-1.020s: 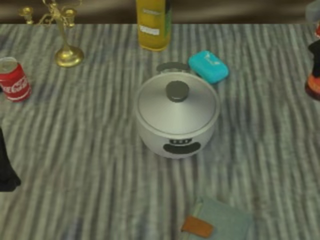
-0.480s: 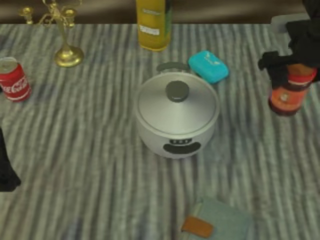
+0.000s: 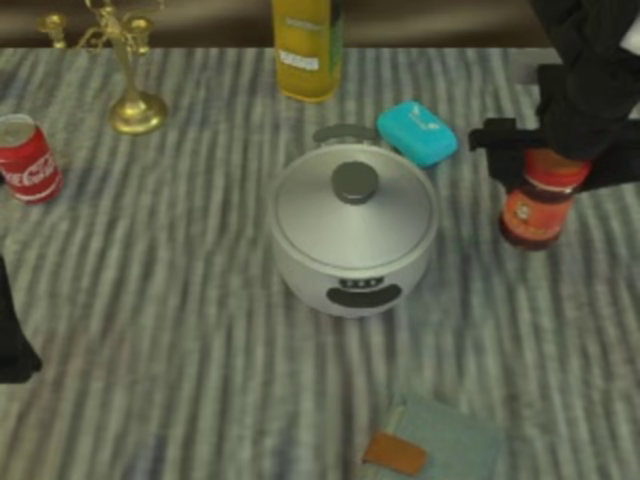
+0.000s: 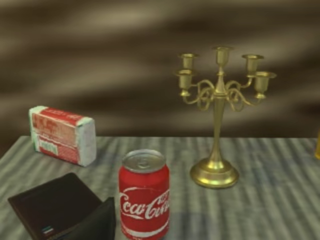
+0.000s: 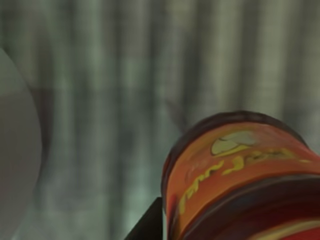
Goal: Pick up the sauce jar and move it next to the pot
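Note:
The sauce jar (image 3: 530,210), with a red lid and an orange label, hangs to the right of the pot (image 3: 355,225) with a gap between them. My right gripper (image 3: 545,160) comes from above and is shut on the jar's lid end. In the right wrist view the jar (image 5: 240,175) fills the near corner, one dark finger (image 5: 150,225) lies against its side, and the pot's grey wall (image 5: 15,150) shows at the edge. The silver-grey pot stands mid-table with its lid and dark knob on. My left arm (image 3: 12,335) sits parked at the table's left edge.
A red soda can (image 3: 28,158) and a gold candelabra (image 3: 130,90) stand at the far left. A tall yellow bottle (image 3: 307,45) is behind the pot, and a teal soap bar (image 3: 417,132) lies behind the pot, to its right. A teal pouch (image 3: 440,440) lies at the front.
My right arm has come in from the table's right edge, carrying the jar leftward toward the pot. The pot and the left arm have stayed still.

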`<state>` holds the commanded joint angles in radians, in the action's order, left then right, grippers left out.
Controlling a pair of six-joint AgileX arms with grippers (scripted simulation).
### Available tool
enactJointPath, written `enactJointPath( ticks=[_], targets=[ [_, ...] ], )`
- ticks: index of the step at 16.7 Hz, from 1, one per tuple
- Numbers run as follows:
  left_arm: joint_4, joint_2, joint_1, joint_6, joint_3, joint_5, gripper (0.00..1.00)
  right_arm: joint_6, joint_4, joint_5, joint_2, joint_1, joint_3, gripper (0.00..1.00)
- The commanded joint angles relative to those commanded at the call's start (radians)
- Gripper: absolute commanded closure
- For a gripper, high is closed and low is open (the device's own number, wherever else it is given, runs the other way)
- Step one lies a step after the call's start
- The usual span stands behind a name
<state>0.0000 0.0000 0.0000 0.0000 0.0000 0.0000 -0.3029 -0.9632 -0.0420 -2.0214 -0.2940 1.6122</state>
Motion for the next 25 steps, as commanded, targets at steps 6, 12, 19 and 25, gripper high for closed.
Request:
enactJointPath(
  ticks=[6, 12, 19, 25],
  targets=[
    [0.0, 0.0, 0.0, 0.0, 0.0, 0.0, 0.0, 0.001, 0.033, 0.002, -0.016, 0.003, -0.018, 1.0],
    [0.0, 0.0, 0.0, 0.0, 0.0, 0.0, 0.0, 0.0, 0.166, -0.001, -0.068, 0.001, -0.098, 1.0],
    [0.0, 0.0, 0.0, 0.0, 0.0, 0.0, 0.0, 0.0, 0.168, -0.001, -0.069, 0.001, -0.099, 0.77],
    [0.0, 0.0, 0.0, 0.0, 0.0, 0.0, 0.0, 0.0, 0.168, -0.001, -0.069, 0.001, -0.099, 0.32]
  ],
)
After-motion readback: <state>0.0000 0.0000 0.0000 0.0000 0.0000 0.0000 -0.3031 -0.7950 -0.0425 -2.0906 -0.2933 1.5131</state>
